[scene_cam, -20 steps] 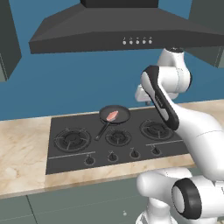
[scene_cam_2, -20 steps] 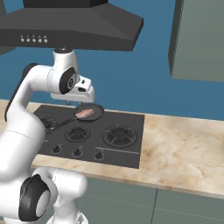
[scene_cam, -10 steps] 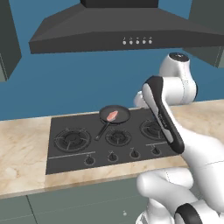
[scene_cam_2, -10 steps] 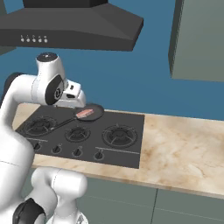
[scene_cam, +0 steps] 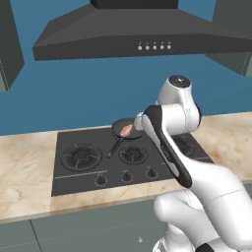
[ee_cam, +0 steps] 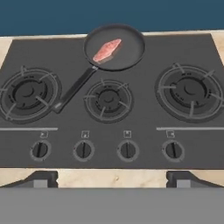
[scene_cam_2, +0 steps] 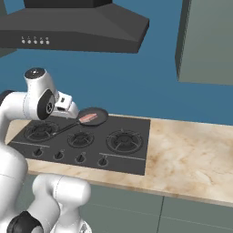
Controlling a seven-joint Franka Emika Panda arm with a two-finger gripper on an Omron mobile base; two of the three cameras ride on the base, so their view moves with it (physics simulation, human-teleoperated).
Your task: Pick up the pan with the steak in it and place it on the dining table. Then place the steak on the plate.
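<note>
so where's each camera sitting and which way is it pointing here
Left base view: behind the arm to its left, facing forward and down at the stove; the white arm rises lower right.
Right base view: behind the arm to its right, facing the same stove; the arm rises lower left.
Hand view: on the hand, looking down along the open tool at the hob; its dark fingertips show at the bottom.
All three share the pan holding the steak at the hob's back.

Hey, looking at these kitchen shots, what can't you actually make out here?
- Pincer: the hand view shows just its two tips, spread wide; in the base views it shows only small.
- Knob markings: too small to read.
- Pan: right rim hidden behind the arm in the left base view.
- Steak underside: hidden against the pan.
</note>
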